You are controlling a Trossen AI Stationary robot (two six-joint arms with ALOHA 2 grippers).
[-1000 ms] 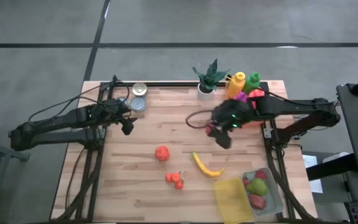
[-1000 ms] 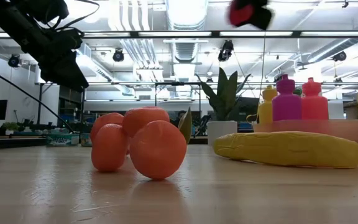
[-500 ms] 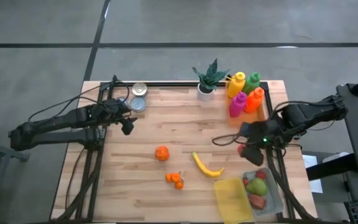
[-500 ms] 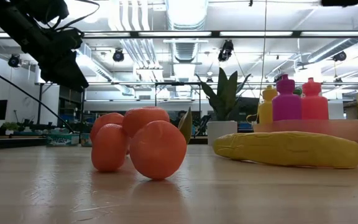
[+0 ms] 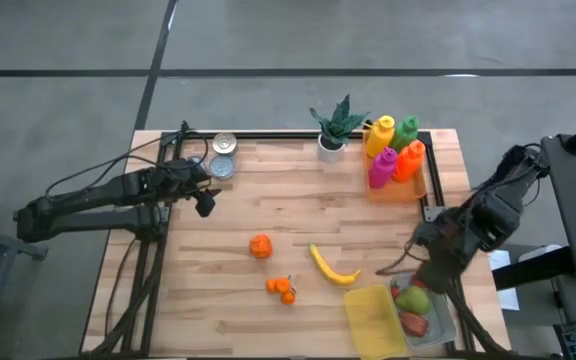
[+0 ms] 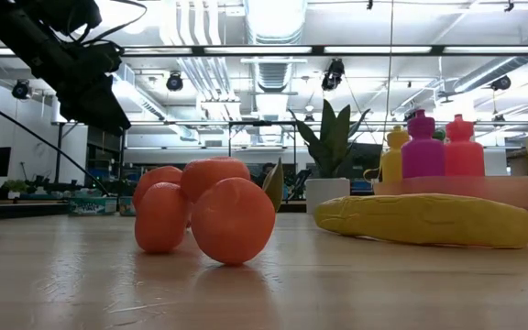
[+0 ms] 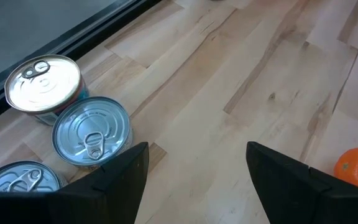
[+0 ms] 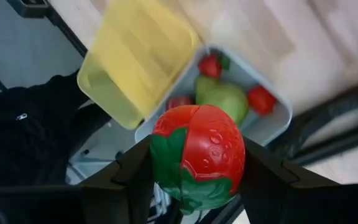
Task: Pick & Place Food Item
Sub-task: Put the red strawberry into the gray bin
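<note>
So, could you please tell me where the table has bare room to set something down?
The widest bare wood lies between the cans, the plant and the orange. The front left corner, left of the small oranges, is also free. It is crowded around the banana, the yellow lid and the bin.
</note>
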